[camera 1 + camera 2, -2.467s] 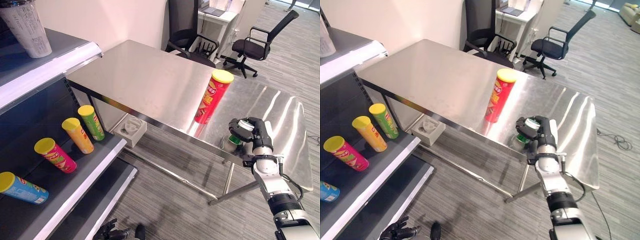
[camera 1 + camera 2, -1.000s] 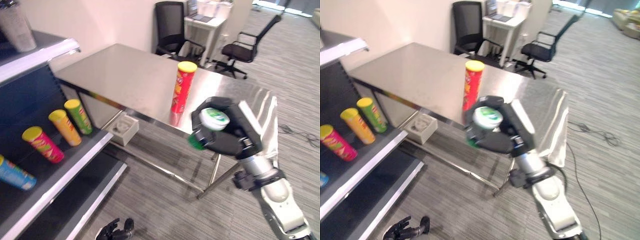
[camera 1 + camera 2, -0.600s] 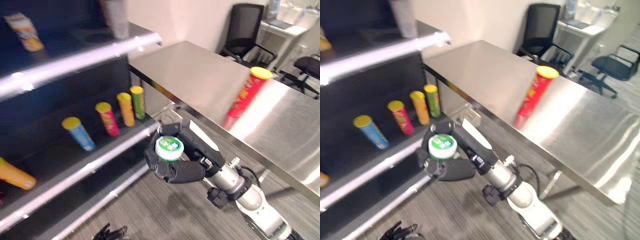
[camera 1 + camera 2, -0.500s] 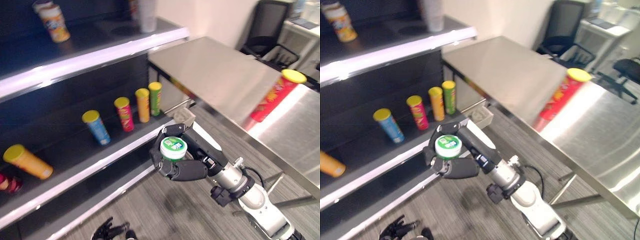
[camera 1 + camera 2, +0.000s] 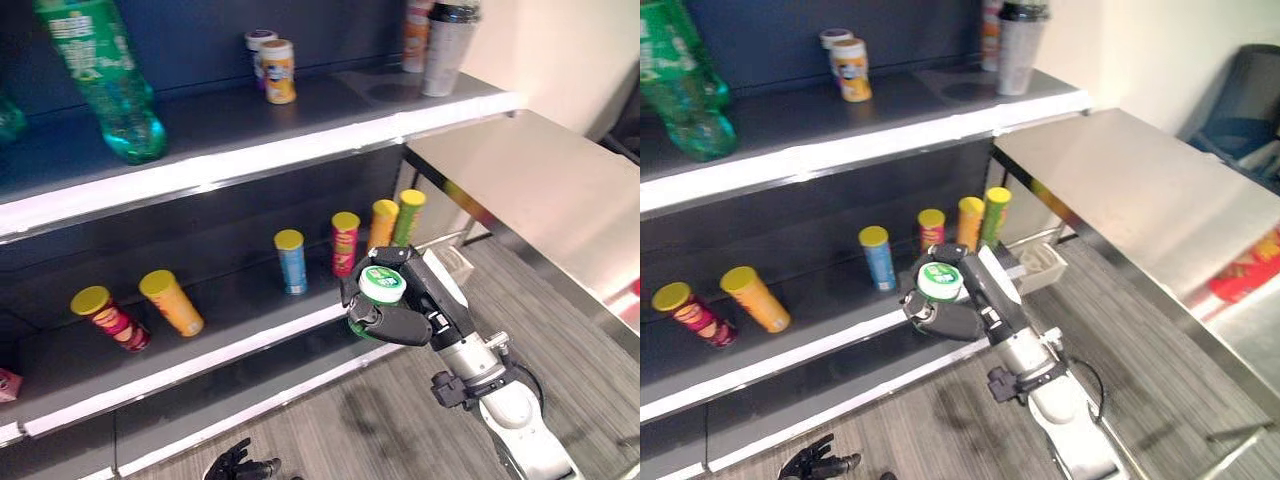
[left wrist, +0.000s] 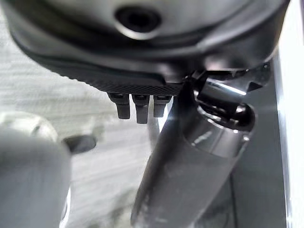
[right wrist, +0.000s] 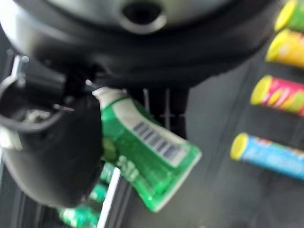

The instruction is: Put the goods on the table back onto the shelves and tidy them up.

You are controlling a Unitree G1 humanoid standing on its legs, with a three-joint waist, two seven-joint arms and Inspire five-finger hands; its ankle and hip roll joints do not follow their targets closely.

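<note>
My right hand (image 5: 405, 322) is shut on a short green can (image 7: 142, 154) with a white and green lid (image 5: 382, 284). It holds the can upright in the air, just in front of the middle shelf's edge (image 5: 250, 345). On that shelf stand several tall tubes: a blue one (image 5: 291, 260), a red one (image 5: 343, 240), an orange one (image 5: 381, 223) and a green one (image 5: 407, 216). A tall red tube (image 5: 1245, 272) stands near the table's middle. My left hand (image 5: 820, 462) hangs low by the floor, fingers relaxed.
The top shelf (image 5: 300, 150) carries a big green bottle (image 5: 100, 80), small orange cans (image 5: 276, 70) and a tall cup (image 5: 442, 38). Two more tubes (image 5: 170, 302) stand at the middle shelf's left. The steel table (image 5: 540, 190) adjoins the shelves' right end, with a white box (image 5: 1042, 267) on the floor under it.
The camera has swung left from the table to the shelves. My right hand has carried the green can off the table to the front of the middle shelf.
</note>
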